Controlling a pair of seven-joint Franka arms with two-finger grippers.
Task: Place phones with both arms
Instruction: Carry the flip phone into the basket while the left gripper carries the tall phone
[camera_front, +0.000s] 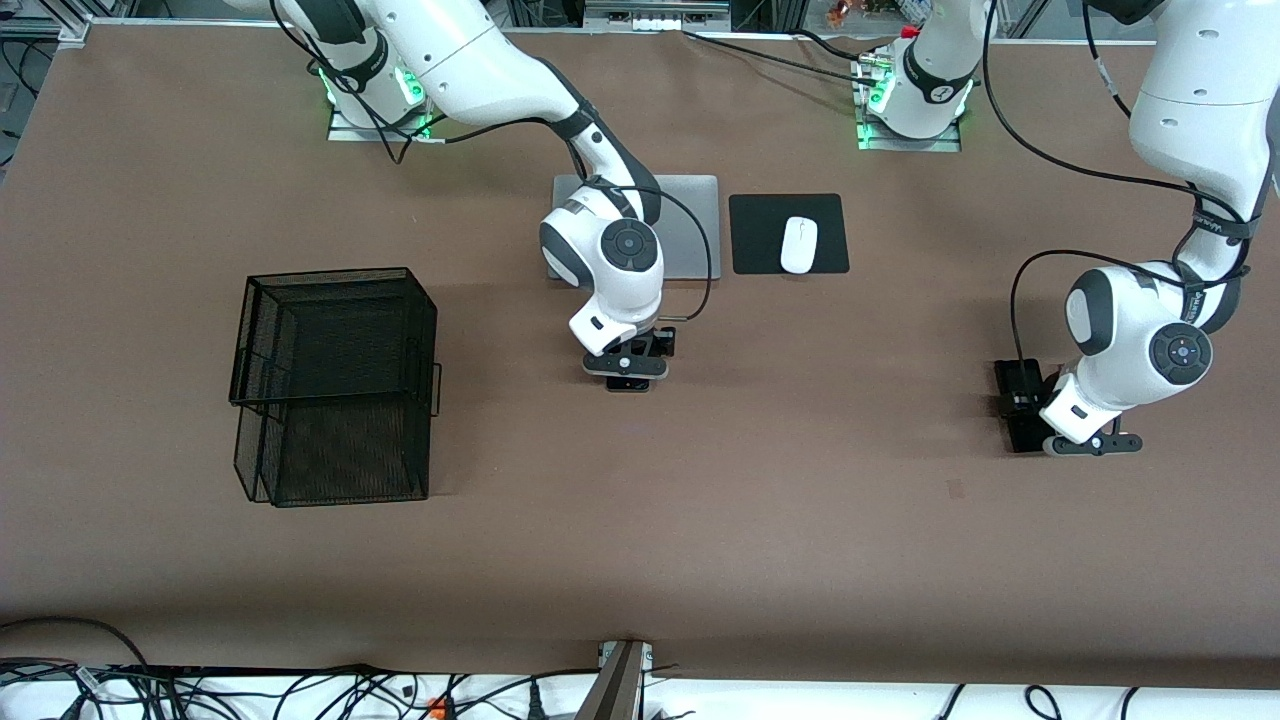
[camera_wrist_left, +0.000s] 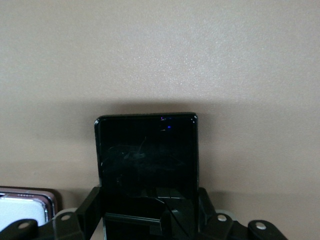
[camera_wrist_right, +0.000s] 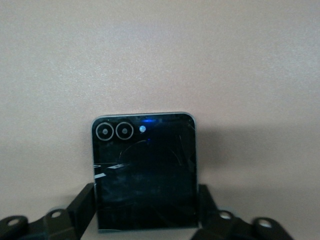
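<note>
The wide brown table (camera_front: 700, 520) carries several things. A black wire-mesh basket (camera_front: 335, 385) stands toward the right arm's end. A flat silver laptop (camera_front: 690, 225) lies near the robots' bases, and beside it a black square mouse pad (camera_front: 760, 235). A small squarish black flip phone (camera_wrist_right: 145, 170) lies near the middle. A long slim black slab phone (camera_wrist_left: 147, 160) lies toward the left arm's end, just beside a pale lavender-white phone (camera_wrist_left: 22, 210).

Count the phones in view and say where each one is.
3. Black slab shut in the left gripper, at the left arm's end. Lavender phone beside it, mostly hidden. Flip phone between the open fingers of the right gripper, nearer the camera than the laptop.
</note>
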